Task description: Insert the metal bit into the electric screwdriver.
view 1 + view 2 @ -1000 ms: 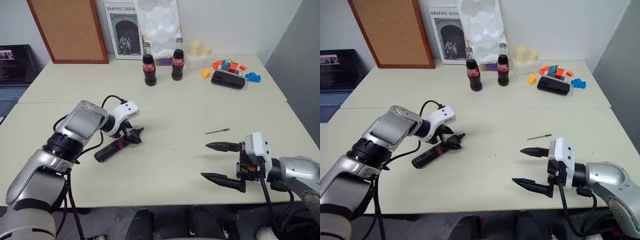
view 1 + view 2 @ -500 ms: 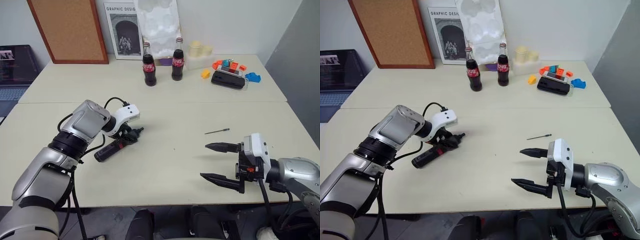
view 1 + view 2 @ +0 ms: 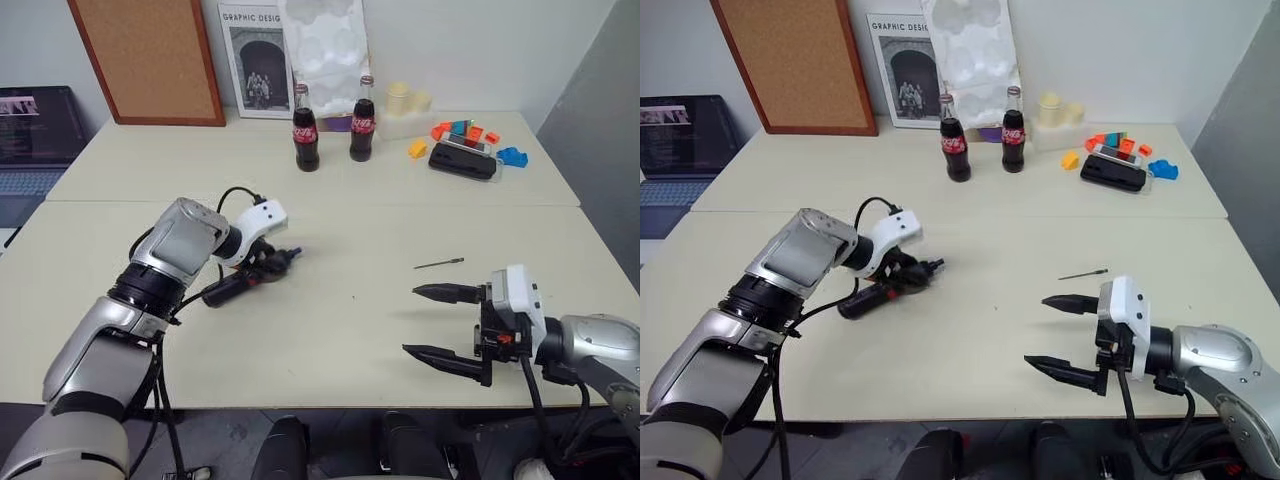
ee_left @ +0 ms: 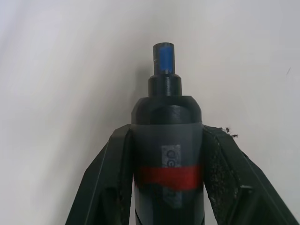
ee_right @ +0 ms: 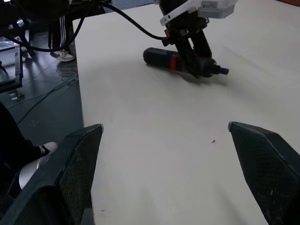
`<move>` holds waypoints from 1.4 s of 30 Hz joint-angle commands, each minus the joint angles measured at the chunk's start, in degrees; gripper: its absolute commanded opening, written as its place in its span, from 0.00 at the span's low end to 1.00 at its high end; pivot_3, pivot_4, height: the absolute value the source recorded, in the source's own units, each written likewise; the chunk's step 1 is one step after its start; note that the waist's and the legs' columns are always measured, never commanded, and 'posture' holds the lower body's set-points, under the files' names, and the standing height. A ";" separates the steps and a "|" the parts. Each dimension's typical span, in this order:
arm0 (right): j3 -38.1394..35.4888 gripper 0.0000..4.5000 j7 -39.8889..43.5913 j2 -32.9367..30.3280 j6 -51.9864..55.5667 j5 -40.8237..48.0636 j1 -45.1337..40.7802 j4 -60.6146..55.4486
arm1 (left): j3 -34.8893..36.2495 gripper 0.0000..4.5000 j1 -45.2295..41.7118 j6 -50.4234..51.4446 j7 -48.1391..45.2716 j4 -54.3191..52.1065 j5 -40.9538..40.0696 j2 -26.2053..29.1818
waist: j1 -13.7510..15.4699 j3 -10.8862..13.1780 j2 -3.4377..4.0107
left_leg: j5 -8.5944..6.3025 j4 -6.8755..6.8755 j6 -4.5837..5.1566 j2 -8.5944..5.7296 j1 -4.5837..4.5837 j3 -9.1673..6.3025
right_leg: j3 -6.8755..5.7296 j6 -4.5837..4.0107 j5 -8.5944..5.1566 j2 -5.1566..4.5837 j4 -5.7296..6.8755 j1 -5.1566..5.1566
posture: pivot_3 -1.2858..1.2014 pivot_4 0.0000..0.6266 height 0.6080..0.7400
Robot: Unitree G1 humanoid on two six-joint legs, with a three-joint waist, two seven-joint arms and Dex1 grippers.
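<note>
Our left hand (image 4: 166,187) is clenched on the stiff, smooth screwdriver (image 3: 245,281) at its red band; our right hand (image 3: 437,322), released, should pinch the thin, slippery bit (image 3: 439,263) mid-length off the bench (image 3: 330,330)

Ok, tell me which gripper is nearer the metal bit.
Right. The right gripper hangs open just short of the metal bit, which lies on the table beyond its fingertips. The left gripper is far across the table, shut on the electric screwdriver.

Electric screwdriver (image 3: 245,281) on surface (image 3: 340,330) at left, in left claw (image 3: 268,265). Metal bit (image 3: 439,263) lies at right, just beyond right claw (image 3: 428,322). Two bottles (image 3: 305,141) at far centre.
</note>
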 commanded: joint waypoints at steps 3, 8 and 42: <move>-6.23 1.00 -1.72 -1.87 1.74 4.61 -1.72 -1.40 | 15.01 0.38 -2.53 0.35 11.61 -10.92 -7.72 -10.08 | 0.10 0.01 -0.02 | 0.00 0.16 0.00 -0.02 -0.14 -0.07 | -0.04 0.09 0.06 -0.02 -0.02 -0.01 | 0.52 0.24 1.00; -8.11 1.00 -5.19 -2.09 4.12 8.23 -5.16 -0.75 | 18.36 0.38 1.88 -3.85 19.56 -17.35 -9.35 -17.19 | -0.40 0.00 0.01 | 0.00 0.13 0.00 -0.05 -0.05 0.00 | 0.08 0.12 0.08 -0.02 0.02 -0.01 | 0.52 0.24 1.00; -2.10 1.00 -1.25 -4.60 6.37 10.92 -17.81 4.99 | 27.43 0.37 41.33 -19.36 39.52 -34.87 -10.11 -17.49 | -0.78 -0.05 0.09 | -0.03 0.06 -0.02 0.21 1.16 0.29 | 0.29 -0.33 -0.06 0.12 -0.10 0.94 | 0.52 0.24 1.00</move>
